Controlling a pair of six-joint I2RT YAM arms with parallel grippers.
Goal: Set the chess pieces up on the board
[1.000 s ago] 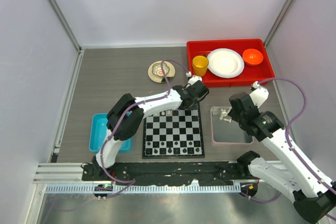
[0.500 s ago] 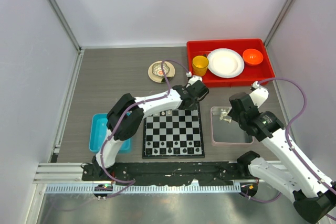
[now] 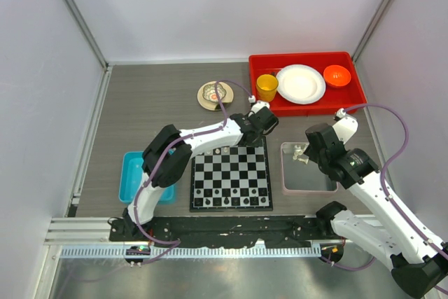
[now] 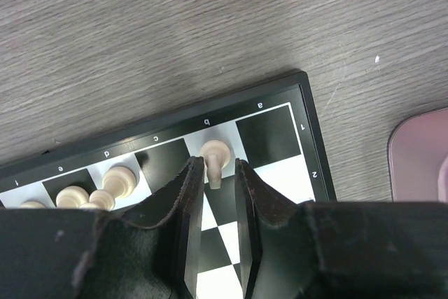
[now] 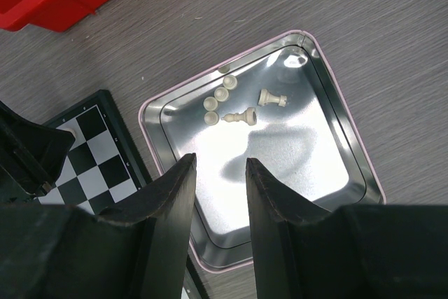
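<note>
Starting at the left edge of the overhead view, a blue bin [image 3: 133, 176] lies on the bench, with the board [image 3: 231, 173] just to its right at lower centre. The left arm reaches over the board's far right corner. Against the overhead pictures from the last second, neither arm has shifted; the only change is that the left tool [image 4: 218, 166] has slackened slightly. At the centre of its wrist view, a cream piece [image 4: 214, 157] stands upright between the fingertips, on the white square marked b in the edge row. A sliver of gap shows on the piece's right side, so the tool looks released rather than clenched, though the left pad sits so close that contact there cannot be ruled out. Further left in that frame, placed pieces [image 4: 119, 181] already stand in the same row. I read this as a placement just completed: the piece is on its square, and the tool next needs to lift straight away without brushing it over. Right of the board, the tray [image 3: 308, 180] holds a handful of loose pieces [image 5: 241, 115] bunched in the upper centre of the right wrist frame, two of them lying on their sides. The right tool [image 5: 220, 166] hangs above the tray, jaws parted and empty, well placed to fetch the next one.
</note>
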